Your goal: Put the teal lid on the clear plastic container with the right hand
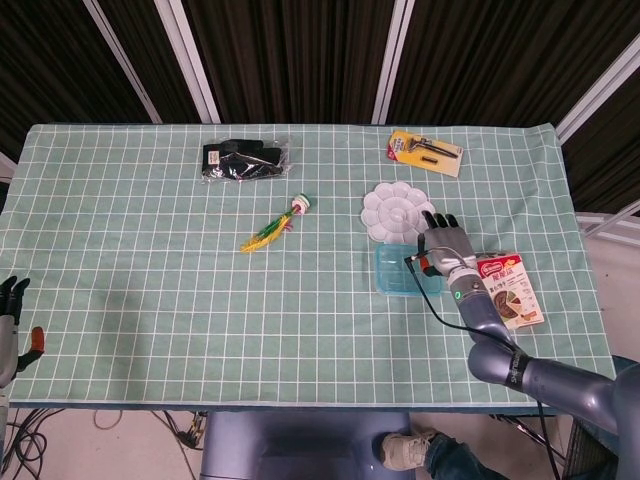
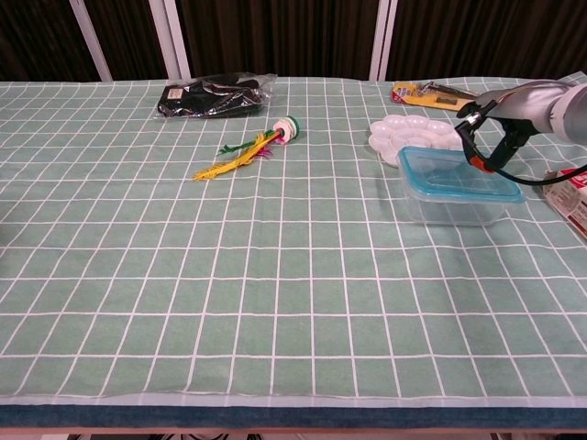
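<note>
At the far left edge, low beside the worktop (image 1: 150, 300), the left robot hand (image 1: 12, 296) hangs with dark fingers loosely apart, holding nothing and well away from the work. Right of centre, the clear plastic container (image 2: 456, 197) sits just near of a white paint palette (image 1: 396, 212), its long axis running left to right, with the teal lid (image 2: 454, 174) already lying on it. The right robot hand (image 1: 444, 243) is over the lid's right end, fingers spread, holding nothing; whether it touches the lid cannot be told. A checked green cloth covers the worktop, backed by dark curtains.
</note>
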`<state>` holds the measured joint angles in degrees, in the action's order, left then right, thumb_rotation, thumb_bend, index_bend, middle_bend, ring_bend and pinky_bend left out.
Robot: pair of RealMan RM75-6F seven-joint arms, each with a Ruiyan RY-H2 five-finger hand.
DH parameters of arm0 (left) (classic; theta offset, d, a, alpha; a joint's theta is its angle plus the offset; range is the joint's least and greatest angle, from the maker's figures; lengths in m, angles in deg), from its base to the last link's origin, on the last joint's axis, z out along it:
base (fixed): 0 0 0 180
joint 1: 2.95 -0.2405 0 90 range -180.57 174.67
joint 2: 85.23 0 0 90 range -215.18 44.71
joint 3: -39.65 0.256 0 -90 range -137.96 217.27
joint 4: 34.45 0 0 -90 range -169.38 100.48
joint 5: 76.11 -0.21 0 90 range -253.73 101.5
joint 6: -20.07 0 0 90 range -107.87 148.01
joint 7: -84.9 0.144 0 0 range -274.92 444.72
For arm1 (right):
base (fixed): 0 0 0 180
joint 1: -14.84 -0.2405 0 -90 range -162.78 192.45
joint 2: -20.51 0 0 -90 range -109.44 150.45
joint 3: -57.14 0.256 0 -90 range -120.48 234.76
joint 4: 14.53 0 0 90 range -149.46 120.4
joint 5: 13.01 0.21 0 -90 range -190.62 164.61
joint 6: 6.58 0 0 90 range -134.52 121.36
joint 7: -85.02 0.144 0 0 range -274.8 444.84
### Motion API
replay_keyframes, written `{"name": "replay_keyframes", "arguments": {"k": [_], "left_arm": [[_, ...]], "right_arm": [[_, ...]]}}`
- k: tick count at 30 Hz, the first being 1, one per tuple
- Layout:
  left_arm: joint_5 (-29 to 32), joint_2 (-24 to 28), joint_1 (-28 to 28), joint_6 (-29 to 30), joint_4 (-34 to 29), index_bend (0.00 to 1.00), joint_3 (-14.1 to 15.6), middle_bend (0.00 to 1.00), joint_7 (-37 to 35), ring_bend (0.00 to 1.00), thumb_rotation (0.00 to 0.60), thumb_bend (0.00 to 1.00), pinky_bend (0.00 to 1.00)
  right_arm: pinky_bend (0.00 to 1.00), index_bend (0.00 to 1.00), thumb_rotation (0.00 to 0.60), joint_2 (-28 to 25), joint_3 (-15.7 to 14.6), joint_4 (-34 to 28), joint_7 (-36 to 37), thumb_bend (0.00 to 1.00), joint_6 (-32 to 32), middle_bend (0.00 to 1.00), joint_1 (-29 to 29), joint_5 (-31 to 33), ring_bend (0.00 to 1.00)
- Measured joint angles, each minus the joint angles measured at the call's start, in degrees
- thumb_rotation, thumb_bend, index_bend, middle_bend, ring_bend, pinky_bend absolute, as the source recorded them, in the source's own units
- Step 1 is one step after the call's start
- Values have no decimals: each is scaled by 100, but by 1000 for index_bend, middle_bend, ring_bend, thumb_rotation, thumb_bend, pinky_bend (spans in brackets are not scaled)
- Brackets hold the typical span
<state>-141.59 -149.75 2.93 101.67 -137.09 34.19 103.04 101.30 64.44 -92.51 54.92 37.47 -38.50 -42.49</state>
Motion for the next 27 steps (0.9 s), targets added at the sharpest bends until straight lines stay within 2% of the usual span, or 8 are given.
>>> {"name": "replay_keyframes", "arguments": {"k": [6, 13, 20, 27], "left_arm": [[-19, -6, 0, 9, 1, 61, 8, 0, 3, 0, 600, 525, 0], [-18, 6, 0, 1, -8, 61, 11, 0, -13, 0, 600, 526, 0], [-60, -19, 10, 1, -4, 61, 40, 0, 44, 0, 600, 525, 0], [-68, -21, 6, 20, 6, 61, 31, 0, 29, 0, 600, 525, 0]], "right_arm": [[0, 627, 600, -88, -12, -155, 3, 522, -12, 26, -45, 109, 0], [0, 628, 600, -141, 160, -349, 211, 522, 322, 26, -16, -327, 0], [0, 628, 600, -333, 227, -1078, 374, 522, 688, 25, 122, -857, 0], [0, 628, 600, -281, 10, -1727, 200, 521, 1115, 25, 275, -1340, 0]]}}
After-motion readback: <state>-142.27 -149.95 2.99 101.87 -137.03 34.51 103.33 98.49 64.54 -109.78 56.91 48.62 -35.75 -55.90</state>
